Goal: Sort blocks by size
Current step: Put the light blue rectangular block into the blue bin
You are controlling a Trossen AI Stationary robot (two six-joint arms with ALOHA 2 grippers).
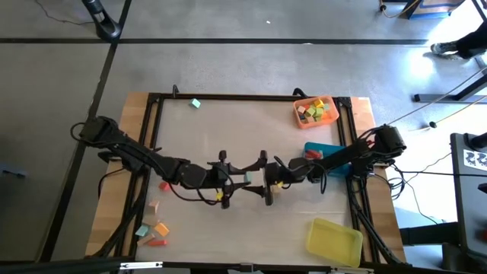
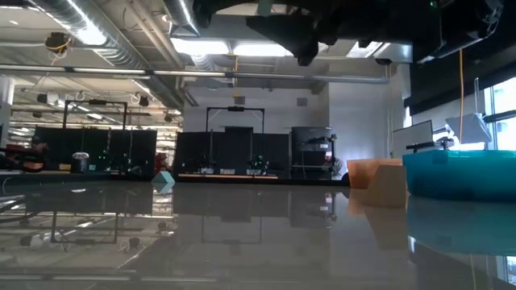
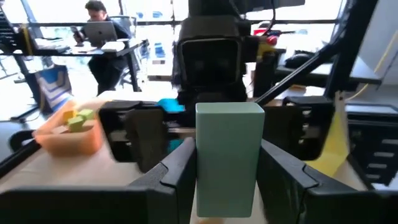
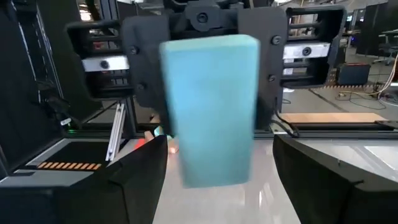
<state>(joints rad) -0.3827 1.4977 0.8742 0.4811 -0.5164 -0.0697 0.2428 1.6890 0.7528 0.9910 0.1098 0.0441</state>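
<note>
Above mid-surface, the two arms meet nose to nose, a teal block (image 3: pixel 227 158) held between them in what looks like a hand-over. The left gripper (image 1: pixel 230 176) has its fingers closed against the block's sides, as the left wrist view shows, with the block's long axis standing upright between the two grippers. The right gripper (image 1: pixel 268 181) faces it from just beside; in the right wrist view its fingers stand wide on either side of the block and do not appear to touch it. The coming move turns on that alignment: the block lies directly ahead of the right gripper, broadside, so closing on it should call for little more than a short advance.

An orange tray (image 1: pixel 298 116) at the far right corner already carries several blocks (image 1: pixel 316 111). A blue tray (image 1: pixel 313 147) sits under the right arm and a yellow tray (image 1: pixel 333 242) lies near the front edge. Loose blocks (image 1: pixel 154 228) wait at the front left, and a lone teal cube (image 1: pixel 195 103) rests near the far edge. Most sorting appears still ahead. A person sits at a desk in the room beyond.
</note>
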